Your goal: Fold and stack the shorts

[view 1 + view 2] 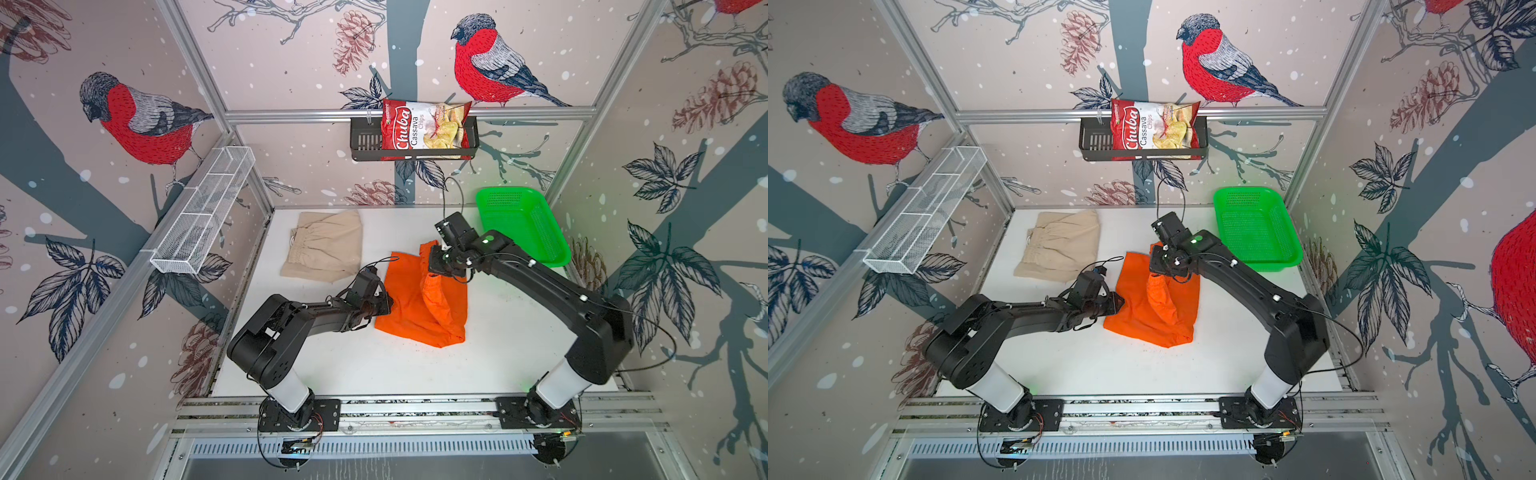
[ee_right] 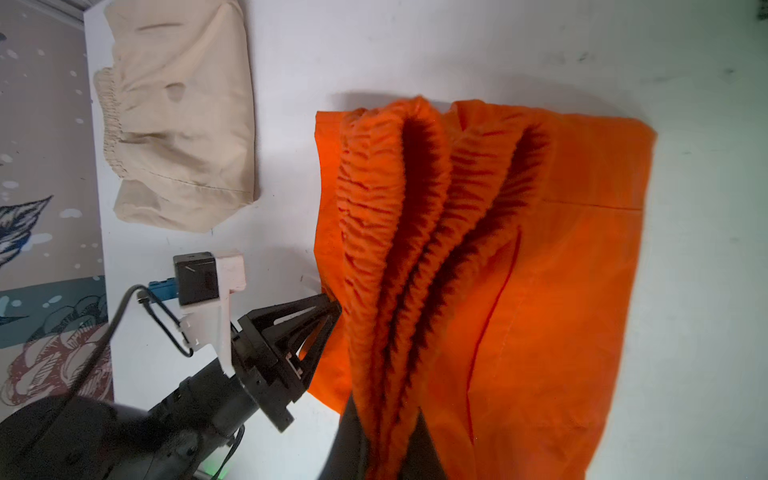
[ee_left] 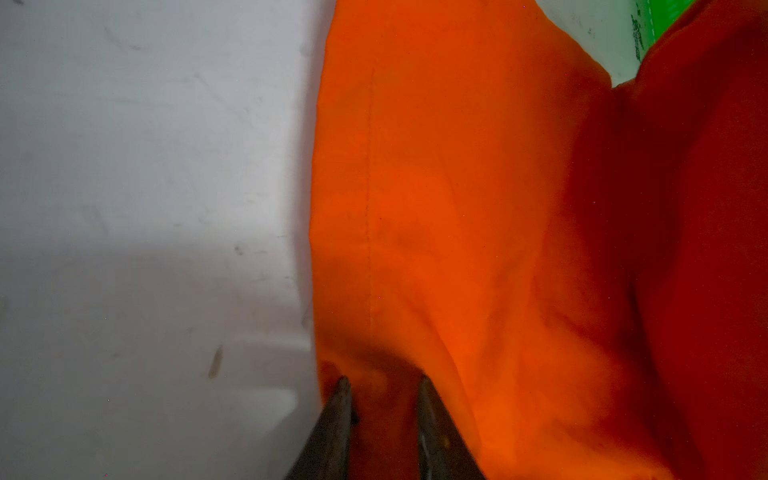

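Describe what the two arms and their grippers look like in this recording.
Both arms, left arm and right arm, are matte black with angular links, each rising from a white cylindrical segment on a black base plate. Thin black cables loop along them; a green light glows on the right one. The left gripper has dark, triangular, open-frame fingers beside a white camera bracket.

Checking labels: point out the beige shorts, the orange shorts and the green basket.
beige shorts [image 1: 326, 249]: in a top view, middle of the cloth.
orange shorts [image 1: 405, 305]: in a top view, flat layer beside the lifted waistband.
green basket [image 1: 521, 224]: in a top view, bare mesh floor.
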Controlling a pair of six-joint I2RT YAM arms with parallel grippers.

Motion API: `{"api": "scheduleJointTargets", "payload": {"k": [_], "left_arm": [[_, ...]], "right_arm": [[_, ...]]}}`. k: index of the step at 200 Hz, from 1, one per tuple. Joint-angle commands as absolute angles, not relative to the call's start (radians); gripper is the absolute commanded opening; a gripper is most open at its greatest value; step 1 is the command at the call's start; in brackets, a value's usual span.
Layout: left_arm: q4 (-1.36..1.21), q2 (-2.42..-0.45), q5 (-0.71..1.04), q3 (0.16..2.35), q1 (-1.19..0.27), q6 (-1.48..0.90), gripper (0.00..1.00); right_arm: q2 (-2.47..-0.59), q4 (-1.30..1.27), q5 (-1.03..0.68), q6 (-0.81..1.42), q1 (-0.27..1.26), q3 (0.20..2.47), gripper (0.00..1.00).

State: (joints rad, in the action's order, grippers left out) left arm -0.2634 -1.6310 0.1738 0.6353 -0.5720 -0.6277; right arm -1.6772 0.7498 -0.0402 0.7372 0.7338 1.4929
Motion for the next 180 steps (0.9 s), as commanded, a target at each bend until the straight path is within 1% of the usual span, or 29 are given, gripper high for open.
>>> {"api": "scheduleJointTargets", "payload": {"k": [1, 8, 25, 33, 44, 52, 74, 97, 119, 130, 139, 155, 180], "left_arm": [[-0.214, -1.632, 0.189, 0.640, -0.572, -0.640, 0.30], [-0.206, -1.629, 0.191, 0.641, -0.571, -0.646, 0.31], [-0.184, -1.602, 0.205, 0.639, -0.559, -0.664, 0.37], [-0.172, -1.578, 0.206, 0.632, -0.548, -0.673, 0.39], [-0.159, -1.532, 0.202, 0.618, -0.533, -0.682, 0.43], [-0.146, -1.493, 0.198, 0.604, -0.517, -0.692, 0.46], [-0.136, -1.385, 0.227, 0.559, -0.449, -0.723, 0.57], [-0.170, -1.287, 0.267, 0.514, -0.391, -0.766, 0.68], [-0.257, -1.239, 0.340, 0.486, -0.364, -0.793, 0.74], [-0.316, -1.236, 0.368, 0.471, -0.363, -0.805, 0.76], [-0.361, -1.247, 0.391, 0.465, -0.362, -0.820, 0.78], [-0.408, -1.288, 0.443, 0.469, -0.362, -0.817, 0.80], [-0.461, -1.395, 0.537, 0.490, -0.362, -0.797, 0.82]], "right_arm": [[-1.764, 0.618, -0.078, 0.766, 0.765, 1.497, 0.12], [-1.806, 0.581, -0.098, 0.774, 0.775, 1.501, 0.16], [-1.913, 0.507, -0.152, 0.776, 0.807, 1.535, 0.38], [-1.967, 0.494, -0.183, 0.774, 0.817, 1.568, 0.46], [-2.019, 0.500, -0.204, 0.768, 0.828, 1.623, 0.53], [-2.034, 0.505, -0.205, 0.760, 0.832, 1.656, 0.56], [-1.979, 0.492, -0.172, 0.743, 0.826, 1.666, 0.63], [-1.852, 0.408, -0.194, 0.753, 0.791, 1.551, 0.64], [-1.716, 0.277, -0.247, 0.785, 0.749, 1.359, 0.63], [-1.663, 0.218, -0.262, 0.809, 0.728, 1.254, 0.61], [-1.645, 0.188, -0.282, 0.826, 0.712, 1.192, 0.57], [-1.647, 0.138, -0.310, 0.840, 0.700, 1.114, 0.45], [-1.716, 0.050, -0.366, 0.838, 0.705, 1.084, 0.32]]}}
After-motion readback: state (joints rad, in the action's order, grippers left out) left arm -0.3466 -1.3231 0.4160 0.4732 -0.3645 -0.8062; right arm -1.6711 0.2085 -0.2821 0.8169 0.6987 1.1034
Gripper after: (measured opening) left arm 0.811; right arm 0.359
